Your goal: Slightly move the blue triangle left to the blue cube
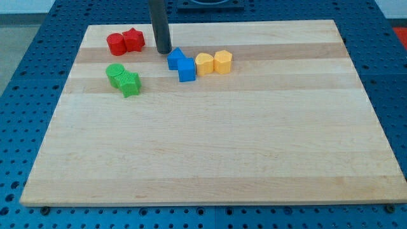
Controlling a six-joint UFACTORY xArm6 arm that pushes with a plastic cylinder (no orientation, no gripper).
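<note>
No hand is fitted, so no hand state can be told. My tip (164,51) is set just left of the blue triangle (175,58), which touches the blue cube (187,70) on the bench (210,146); the nudge is judged barely begun.

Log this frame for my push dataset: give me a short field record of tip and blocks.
tip: my tip on the board, just left of the blue pair
blue triangle: upper-left, touching blue cube
yellow blocks: two, right of the blue cube
red blocks: two, left of tip
green blocks: two, below red
</note>
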